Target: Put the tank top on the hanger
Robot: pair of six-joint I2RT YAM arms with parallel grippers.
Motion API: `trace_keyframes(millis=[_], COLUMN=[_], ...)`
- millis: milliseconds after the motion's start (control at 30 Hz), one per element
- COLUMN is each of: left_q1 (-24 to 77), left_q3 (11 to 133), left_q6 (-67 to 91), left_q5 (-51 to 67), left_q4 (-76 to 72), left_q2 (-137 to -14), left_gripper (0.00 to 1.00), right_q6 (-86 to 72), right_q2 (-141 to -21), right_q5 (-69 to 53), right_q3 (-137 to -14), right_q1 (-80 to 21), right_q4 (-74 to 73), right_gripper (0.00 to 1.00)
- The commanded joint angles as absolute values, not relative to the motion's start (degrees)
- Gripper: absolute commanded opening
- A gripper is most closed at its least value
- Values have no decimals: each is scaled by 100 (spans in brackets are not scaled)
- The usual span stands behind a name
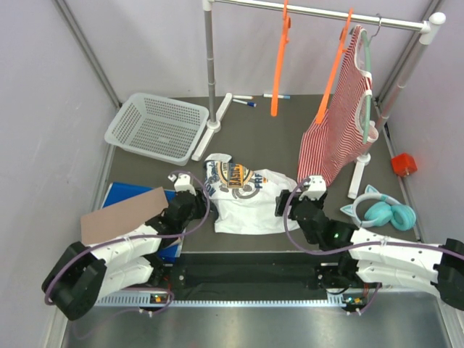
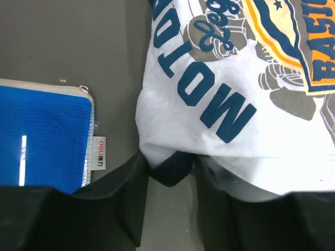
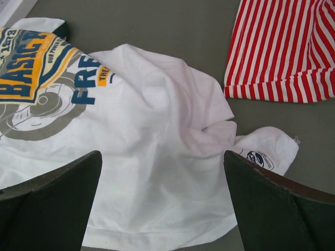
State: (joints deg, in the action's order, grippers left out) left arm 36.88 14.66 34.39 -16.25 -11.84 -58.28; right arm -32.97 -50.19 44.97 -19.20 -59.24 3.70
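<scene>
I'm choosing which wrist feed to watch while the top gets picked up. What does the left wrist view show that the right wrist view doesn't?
Only the left wrist view: a blue zip pouch beside the tank top, and the top's navy trim lying between the fingers of the left gripper.
Only the right wrist view: the hem of the red-and-white striped top, and the right gripper wide open over the fabric.
Both: the white tank top with its printed graphic, lying on the dark table.
</scene>
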Motion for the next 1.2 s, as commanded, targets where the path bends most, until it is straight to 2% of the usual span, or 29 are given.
trace_keyframes(millis=[0,33,100,133,200,267,367,400,467,500,533,800,967,1000,1067,1100,1167], left_q1=[3656,3648,3630,3630,3630,3630,3630,3630,3630,3630,3639,3639,3665,3691,3823,3928,4358], left_q3=[1598,1721,2072,2153,2319,2522,2821,2882,3119,3198,3356,4367,4544,4500,4360,4298,4166], left_q6=[3287,3252,3059,3006,2839,2717,2585,2549,2427,2365,2295,1775,2002,2091,2390,2460,2470], left_q5=[-1590,-1687,-1723,-1731,-1696,-1670,-1583,-1530,-1407,-1276,-1144,-186,1097,1273,1598,1626,1373], left_q4=[-1882,-1768,-1390,-1302,-1135,-959,-450,-239,-27,69,279,1204,766,382,46,-539,-1009], left_q2=[-5994,-5994,-5968,-5924,-5871,-5792,-5538,-5450,-5169,-5081,-4932,-4623,-4614,-4780,-5052,-5384,-5807], left_gripper=[38,27,17,8,1,0,0,0,0,0,0,0,0,0,0,0,0], right_q6=[-3954,-4103,-4166,-4157,-4079,-3868,-3648,-3578,-3306,-3183,-2929,-1926,-1635,-1626,-1565,-1573,-1634], right_q2=[-5211,-5255,-5430,-5484,-5650,-5765,-6020,-6186,-6423,-6755,-6941,-8778,-9324,-9517,-9667,-9720,-9651], right_q5=[4406,4290,4036,3965,3659,3184,2296,2155,2171,2223,2276,3215,3454,3506,3507,3472,3367], right_q3=[-1969,-1934,-1785,-1741,-1653,-1591,-1538,-1564,-1853,-2029,-2448,-4850,-5624,-5677,-5783,-5801,-5617], right_q1=[-5871,-5810,-5731,-5626,-5407,-4819,-4027,-3912,-3797,-3779,-3779,-3788,-3788,-3779,-3771,-3771,-3762], right_q4=[18,78,289,516,746,1176,1800,1932,2205,2223,2215,2215,2575,2566,2435,2226,2119], right_gripper=[100,100,99,98,95,89,69,48,23,5,0,0,0,6,26,50,72])
